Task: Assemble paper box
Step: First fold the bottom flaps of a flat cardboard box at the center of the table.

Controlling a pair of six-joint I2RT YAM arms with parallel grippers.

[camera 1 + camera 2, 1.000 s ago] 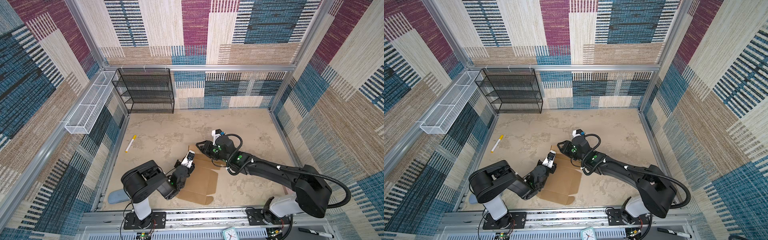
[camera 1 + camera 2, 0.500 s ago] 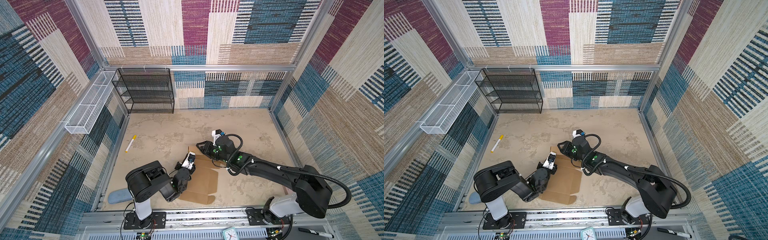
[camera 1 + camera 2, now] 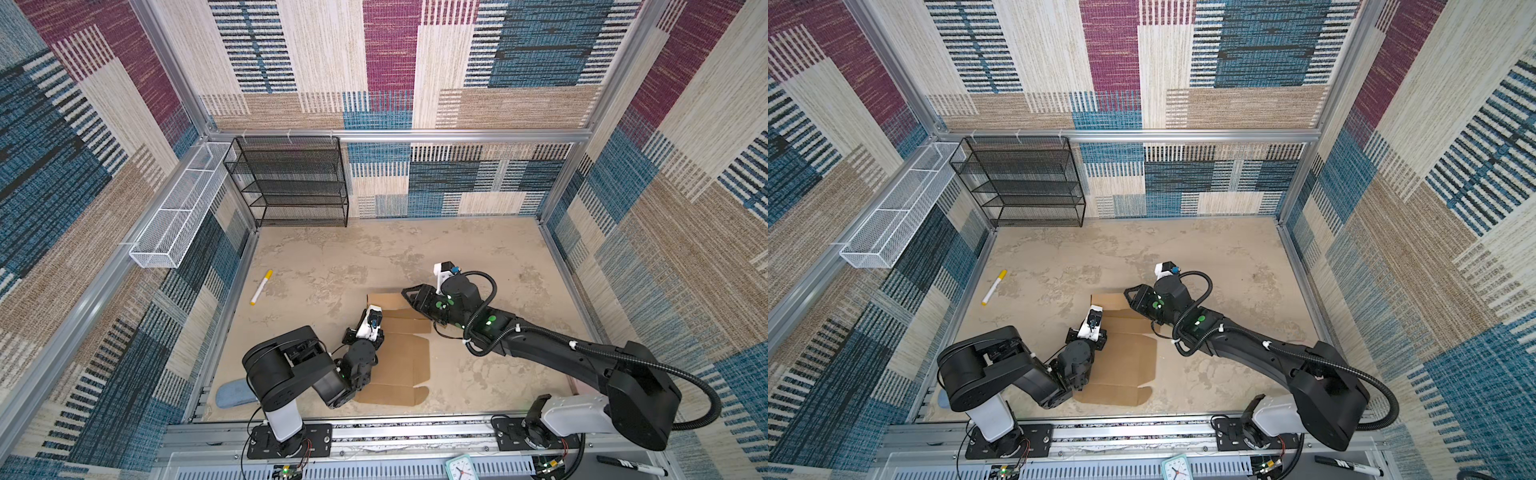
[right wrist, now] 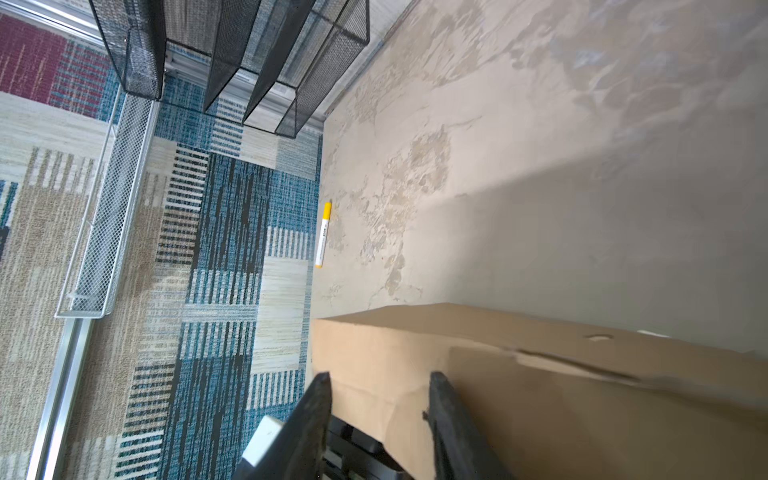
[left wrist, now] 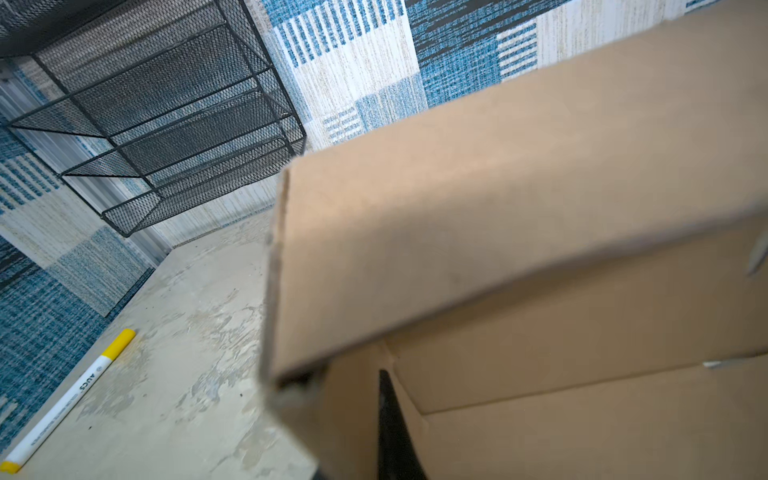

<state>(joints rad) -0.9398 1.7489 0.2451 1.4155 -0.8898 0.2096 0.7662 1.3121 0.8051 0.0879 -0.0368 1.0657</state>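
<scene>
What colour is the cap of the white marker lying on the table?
The marker has a yellow cap; the left wrist view shows it best.

You see the paper box (image 3: 401, 357) in plain brown, with no print. The marker (image 3: 261, 287) is white with a yellow cap. The shelf (image 3: 291, 183) is black mesh and the basket (image 3: 178, 216) is white mesh. The walls (image 3: 390, 62) carry blue, purple and beige patches, many of them striped. The table (image 3: 374, 257) is mottled beige. The right arm (image 3: 548, 353) is black with green dots.
</scene>
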